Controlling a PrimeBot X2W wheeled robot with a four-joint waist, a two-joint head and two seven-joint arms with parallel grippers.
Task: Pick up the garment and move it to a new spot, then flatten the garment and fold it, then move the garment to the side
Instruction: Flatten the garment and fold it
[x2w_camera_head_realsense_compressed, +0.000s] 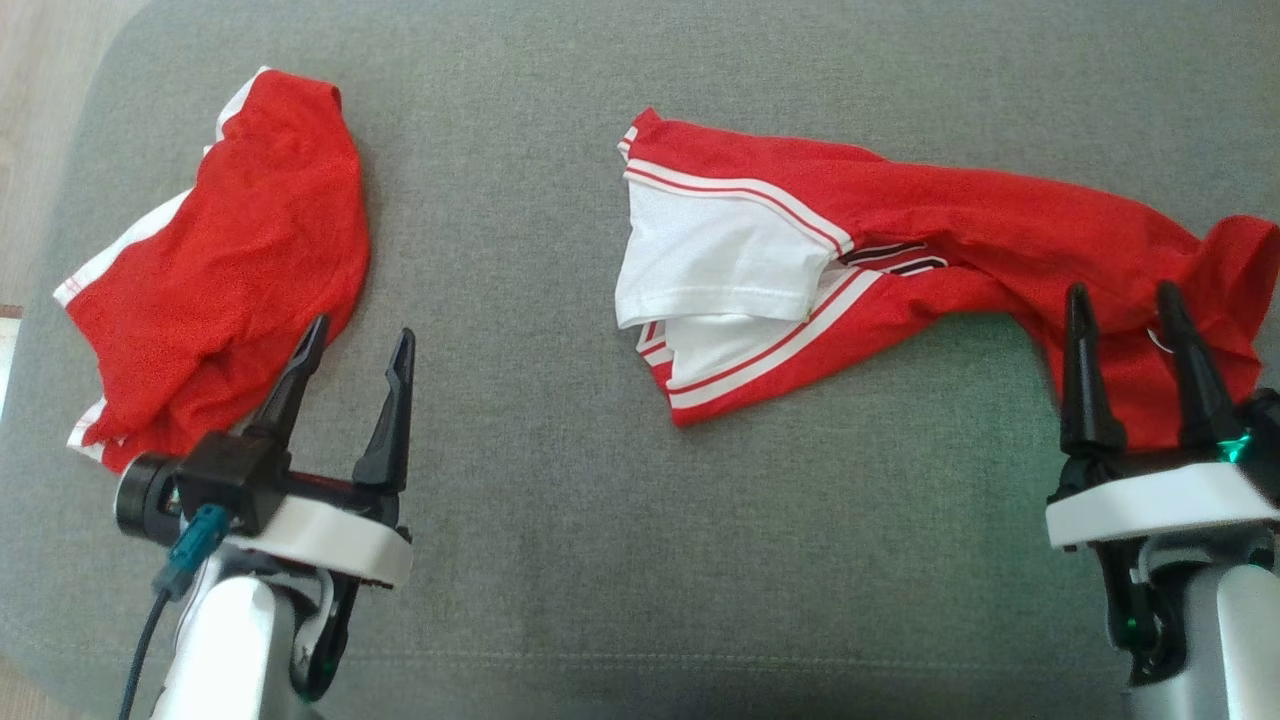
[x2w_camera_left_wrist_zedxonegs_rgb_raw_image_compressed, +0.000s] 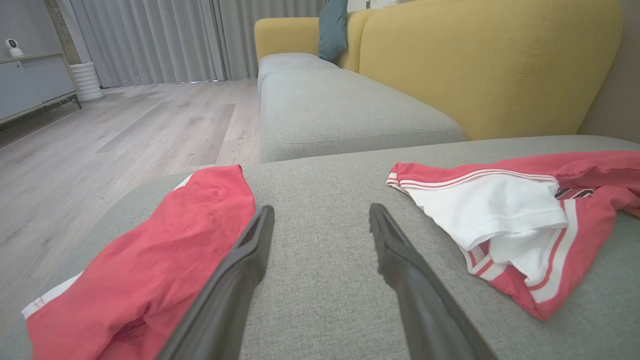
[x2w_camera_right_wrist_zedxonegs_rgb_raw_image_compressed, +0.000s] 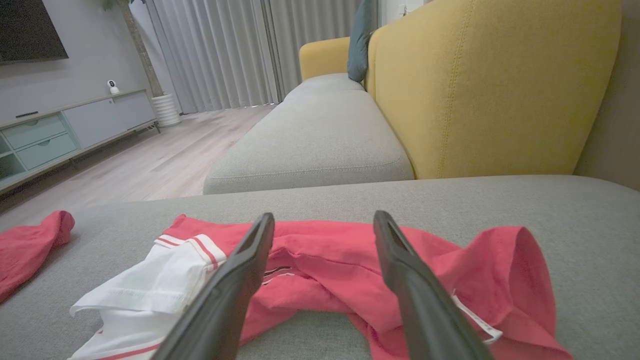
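Overhead, both jaws stand open, empty; the wrist views add a yellow backrest (x2w_camera_right_wrist_zedxonegs_rgb_raw_image_compressed: 490, 90) beyond the garment (x2w_camera_right_wrist_zedxonegs_rgb_raw_image_compressed: 325, 245).

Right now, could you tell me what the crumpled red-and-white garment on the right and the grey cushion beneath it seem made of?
Crumpled red-and-white garment: thin matte knit, probably jersey; it drapes in soft folds and shows a stitched sleeve hem. Fibre unclear. Grey cushion: woven upholstery fabric, matte; a flecked weave and a sewn seam near its front edge show.

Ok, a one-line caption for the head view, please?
Open left gripper by a crumpled red garment, open right gripper over one end of a red-and-white shirt, on a grey cushion.
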